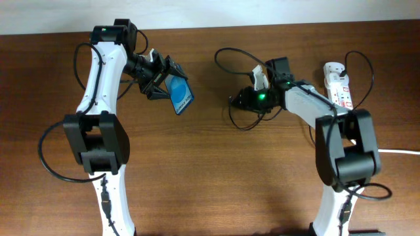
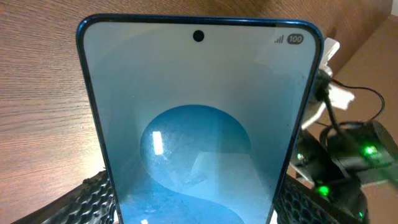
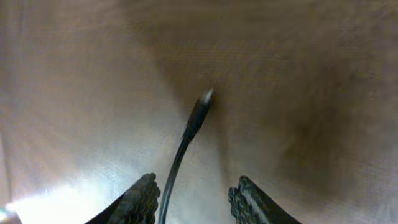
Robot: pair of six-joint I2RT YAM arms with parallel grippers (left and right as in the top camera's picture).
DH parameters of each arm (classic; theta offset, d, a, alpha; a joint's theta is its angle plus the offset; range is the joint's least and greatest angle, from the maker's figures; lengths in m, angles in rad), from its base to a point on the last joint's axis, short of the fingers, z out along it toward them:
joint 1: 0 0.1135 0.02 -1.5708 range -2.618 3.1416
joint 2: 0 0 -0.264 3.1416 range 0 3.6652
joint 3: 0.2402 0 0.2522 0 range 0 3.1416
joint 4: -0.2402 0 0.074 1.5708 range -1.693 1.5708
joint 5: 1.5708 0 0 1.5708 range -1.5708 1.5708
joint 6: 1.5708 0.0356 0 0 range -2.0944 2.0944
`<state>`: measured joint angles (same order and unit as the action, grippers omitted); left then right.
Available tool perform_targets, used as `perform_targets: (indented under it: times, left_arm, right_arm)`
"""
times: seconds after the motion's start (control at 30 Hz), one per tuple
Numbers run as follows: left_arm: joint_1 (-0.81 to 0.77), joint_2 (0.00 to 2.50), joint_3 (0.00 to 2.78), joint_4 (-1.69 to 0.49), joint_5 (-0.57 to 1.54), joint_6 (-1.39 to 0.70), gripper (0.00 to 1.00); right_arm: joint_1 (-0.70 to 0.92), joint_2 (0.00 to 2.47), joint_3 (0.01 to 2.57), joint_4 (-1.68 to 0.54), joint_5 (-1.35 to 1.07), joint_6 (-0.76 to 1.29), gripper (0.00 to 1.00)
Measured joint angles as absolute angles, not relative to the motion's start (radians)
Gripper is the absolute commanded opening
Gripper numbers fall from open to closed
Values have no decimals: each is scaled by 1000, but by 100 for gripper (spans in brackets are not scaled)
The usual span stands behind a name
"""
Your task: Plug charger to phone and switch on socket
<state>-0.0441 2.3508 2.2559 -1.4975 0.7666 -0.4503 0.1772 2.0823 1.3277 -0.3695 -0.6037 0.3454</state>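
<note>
**Overhead:** my left gripper [image 1: 164,80] is clamped on the phone [image 1: 180,96], which is raised over the far-left part of the table [image 1: 216,183]. My right gripper [image 1: 244,99] is mid-table among the charger [image 1: 230,50] loops. The socket [image 1: 338,84] lies near the far-right corner. I judge that plugging in and switching on are both left to do.

**Left wrist:** the screen reads "100" beside signal bars.

**Right wrist:** my jaws stand apart with the plug tip [image 3: 200,107] ahead between them. No writing is legible.

Bare bench [image 1: 210,164] lies clear between the left end effector [image 1: 164,78] and right end effector [image 3: 196,183]. The clamped phone [image 1: 181,96] blocks the left one's front; the charger [image 3: 198,115] cable threads between the right one's spread fingers.
</note>
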Motion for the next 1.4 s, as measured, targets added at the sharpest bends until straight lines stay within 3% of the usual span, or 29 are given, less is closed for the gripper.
perform_targets:
  times: [0.2,0.5,0.57,0.6,0.67,0.77,0.83,1.07,1.27,1.4]
  left_arm:
    - [-44,2351,2256,-1496,767,-450,0]
    - [-44,2351,2256,-1496,767,-450,0]
    - [-44,2351,2256,-1496,767,-450,0]
    - [-44,2351,2256,-1496,767,-450,0]
    - [-44,2351,2256,-1496,767,-450,0]
    - [-44,2351,2256,-1496,766,-450,0]
    - [-44,2351,2256,-1495,767,-450,0]
    - [-52,2351,2256,-1483,747,-450,0]
    - [-101,2351,2256,-1469,707,-450,0]
    - [-113,2351,2256,-1469,680,-450,0]
  right_arm:
    - [196,2146,1329,-241,-630,540,34]
    - [216,2180,1338,-196,-672,641,25]
    - [219,2184,1339,-190,-673,656,16]
    - [219,2186,1339,-187,-672,658,4]
    - [219,2191,1339,-190,-668,653,4]
    - [217,2189,1347,-247,-681,583,4]
    - [211,2123,1346,-397,-671,444,4]
    - [239,1636,1359,-811,-744,109,4]
    - [407,1642,1357,-868,-753,19,4]
    - [482,1642,1357,-845,-704,72,4]
